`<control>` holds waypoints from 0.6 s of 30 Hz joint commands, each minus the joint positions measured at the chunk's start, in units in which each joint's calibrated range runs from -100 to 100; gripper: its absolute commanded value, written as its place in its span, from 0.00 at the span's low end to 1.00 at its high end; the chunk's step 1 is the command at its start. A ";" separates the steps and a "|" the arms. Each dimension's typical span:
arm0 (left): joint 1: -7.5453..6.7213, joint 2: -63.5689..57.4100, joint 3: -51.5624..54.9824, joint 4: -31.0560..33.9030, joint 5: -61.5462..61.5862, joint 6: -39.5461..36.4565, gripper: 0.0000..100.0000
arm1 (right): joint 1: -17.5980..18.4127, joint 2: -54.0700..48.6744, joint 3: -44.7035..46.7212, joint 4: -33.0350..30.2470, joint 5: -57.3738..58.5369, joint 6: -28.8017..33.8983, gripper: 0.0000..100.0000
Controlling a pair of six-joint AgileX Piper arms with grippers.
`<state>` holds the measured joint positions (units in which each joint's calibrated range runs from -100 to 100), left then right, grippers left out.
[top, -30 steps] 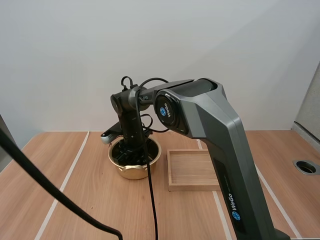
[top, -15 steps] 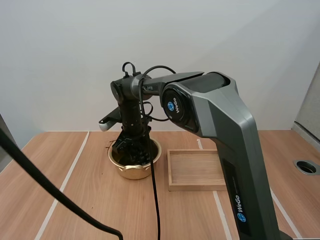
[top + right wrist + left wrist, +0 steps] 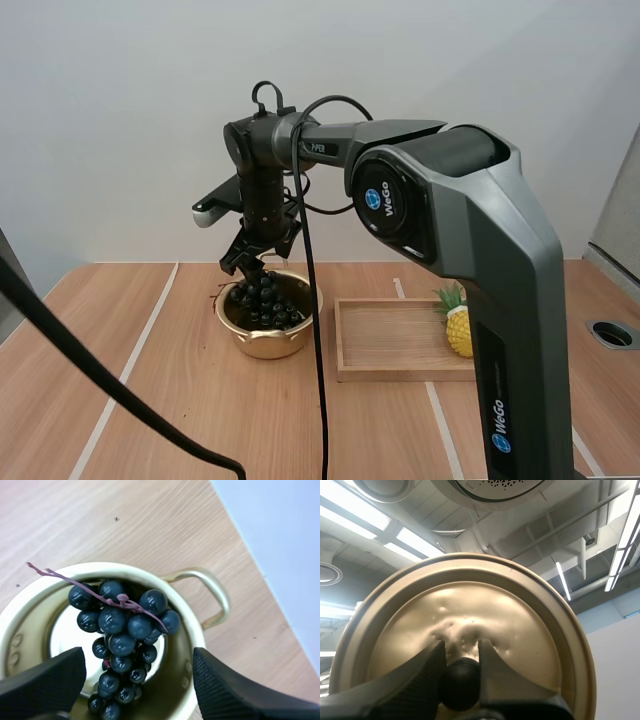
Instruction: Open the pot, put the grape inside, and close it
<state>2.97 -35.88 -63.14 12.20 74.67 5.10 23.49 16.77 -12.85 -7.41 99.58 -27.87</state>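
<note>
Fingers of the right arm [image 3: 256, 254] hang just above the pot [image 3: 268, 338], left of the desk's [image 3: 180, 400] middle. The right wrist view shows them standing wide apart with nothing between them, one to each side over the pot's mouth. Below them the grapes [image 3: 122, 640] lie inside the pot, a dark bunch heaped against its inner wall, with the reddish stem [image 3: 55, 576] reaching out over the rim. One looped handle [image 3: 212, 597] sticks out over the bare wood.

The left fingers [image 3: 436, 661] are closed on the black knob [image 3: 460, 682] of the gold lid [image 3: 520, 625], pinching it from both sides.

A wooden tray [image 3: 400, 342] sits just right of the pot. A small pineapple [image 3: 458, 322] stands at the tray's right end; whether it is in the tray or beside it I cannot tell.
</note>
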 commanded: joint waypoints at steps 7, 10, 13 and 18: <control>0.11 0.01 -0.12 -0.82 1.87 -0.05 0.00 | -0.22 -11.23 -0.36 -0.19 -5.94 0.69 1.00; 0.11 0.01 -0.12 -0.82 1.87 -0.05 0.00 | -0.28 -15.63 -0.36 -0.19 -9.52 0.69 1.00; 0.11 0.01 -0.12 -0.82 2.73 -0.05 0.00 | -0.65 -19.98 -0.36 -0.19 -11.71 0.79 1.00; 0.11 0.13 -0.12 -1.23 5.79 -0.15 0.00 | -3.49 -25.78 -0.36 -0.19 -15.16 2.25 1.00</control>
<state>2.97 -35.88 -63.14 11.94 79.06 5.10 21.65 -5.81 -12.85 -7.35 86.63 -26.51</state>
